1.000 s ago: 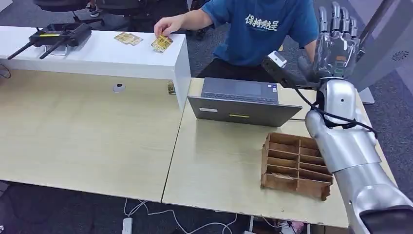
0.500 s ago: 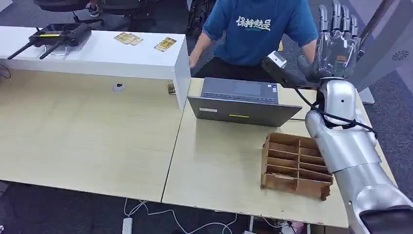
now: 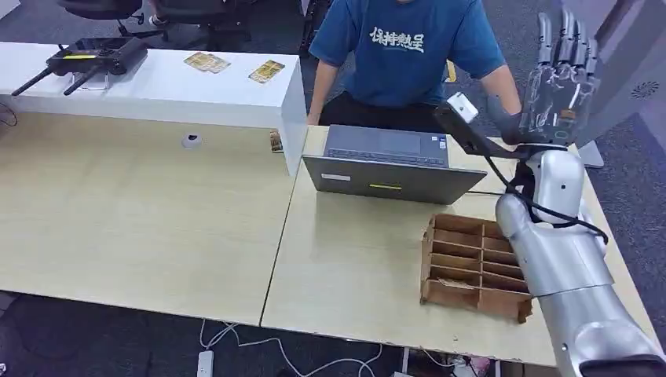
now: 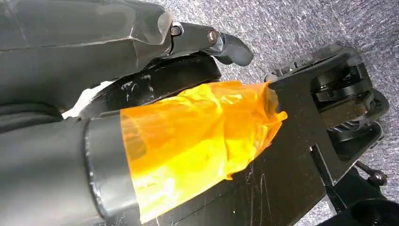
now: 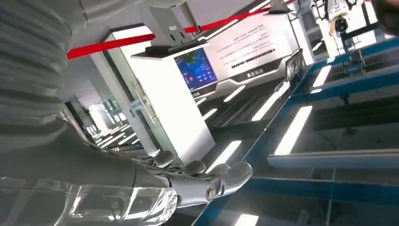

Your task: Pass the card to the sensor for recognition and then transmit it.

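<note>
Head view shows the person (image 3: pixel 404 55) at the top centre now sitting upright with the arm drawn back from the white shelf (image 3: pixel 157 86), while the right hand (image 3: pixel 561 78) at the upper right has shifted slightly rightward, fingers straight, spread and empty. Two tables (image 3: pixel 141 212) meet mid-frame. One laptop (image 3: pixel 389 165) and one cardboard divider box (image 3: pixel 471 267) sit on the right one. Two cards (image 3: pixel 265 71) lie flat on the shelf at upper left, long axes slanted. Left hand (image 4: pixel 197 42): grip unclear.
</note>
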Available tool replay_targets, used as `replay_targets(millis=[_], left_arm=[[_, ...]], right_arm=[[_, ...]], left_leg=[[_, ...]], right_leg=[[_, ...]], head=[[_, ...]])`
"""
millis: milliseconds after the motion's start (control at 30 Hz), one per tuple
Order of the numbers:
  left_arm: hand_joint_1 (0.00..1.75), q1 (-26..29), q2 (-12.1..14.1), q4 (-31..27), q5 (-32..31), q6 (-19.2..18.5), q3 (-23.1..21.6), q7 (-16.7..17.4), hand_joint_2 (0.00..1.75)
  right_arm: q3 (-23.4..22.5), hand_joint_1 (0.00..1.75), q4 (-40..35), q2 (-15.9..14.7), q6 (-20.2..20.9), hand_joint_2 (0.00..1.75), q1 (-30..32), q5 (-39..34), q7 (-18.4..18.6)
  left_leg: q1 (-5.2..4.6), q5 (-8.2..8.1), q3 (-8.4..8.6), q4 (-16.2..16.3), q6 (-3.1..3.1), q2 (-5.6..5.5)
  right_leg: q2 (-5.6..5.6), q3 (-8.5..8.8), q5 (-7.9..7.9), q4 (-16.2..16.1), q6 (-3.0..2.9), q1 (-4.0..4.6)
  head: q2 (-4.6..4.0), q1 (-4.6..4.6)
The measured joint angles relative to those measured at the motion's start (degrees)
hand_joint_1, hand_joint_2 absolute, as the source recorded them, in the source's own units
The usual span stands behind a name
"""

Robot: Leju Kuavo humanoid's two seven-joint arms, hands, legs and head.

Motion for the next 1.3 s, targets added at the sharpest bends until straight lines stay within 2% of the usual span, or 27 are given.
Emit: replay_targets(millis=[467,733,933,1033,1300], left_arm=[[0.00,0.0,0.0,0.0,0.2,0.0,0.0,-0.1,0.00],[0.00,0.2,0.2,0.1,1.0,0.2,0.0,-0.8,0.00],[0.00,0.4,0.3,0.1,2.1,0.3,0.0,-1.8,0.00],[0.00,0.9,0.3,0.1,2.8,0.5,0.0,-2.6,0.00],[0.00,1.2,0.4,0.2,4.0,1.3,0.0,-3.1,0.00]], right_arm=[[-1.5,0.00,-3.4,-0.7,0.0,1.75,1.5,-0.2,-0.3],[-3.0,0.00,-9.9,-2.1,-0.9,1.75,4.8,-2.0,-2.2],[-3.1,0.00,-16.6,-3.5,-1.4,1.75,9.7,-2.0,-3.2],[-3.7,0.00,-22.0,-5.1,-2.9,1.75,14.5,-2.1,-4.0],[-7.5,0.00,-32.7,-8.9,-5.7,1.75,24.3,-2.3,-5.8]], left_leg=[[0.00,0.00,0.01,0.0,0.00,0.01],[0.00,0.00,0.01,0.0,0.00,0.00],[0.00,-0.01,0.02,0.0,0.00,0.00],[0.00,-0.03,0.01,0.0,0.01,-0.05],[-0.02,-0.06,0.00,0.0,0.05,-0.03]], right_leg=[[0.01,0.00,0.00,0.0,0.00,0.00],[0.00,0.01,0.00,0.0,0.00,0.00],[0.00,0.01,0.00,0.0,0.00,0.00],[-0.07,0.04,-0.02,0.0,0.01,0.00],[-0.03,0.03,-0.03,-0.1,0.01,-0.02]], head=[[0.00,0.02],[0.00,0.02],[0.00,-0.02],[0.00,0.02],[0.00,0.00]])
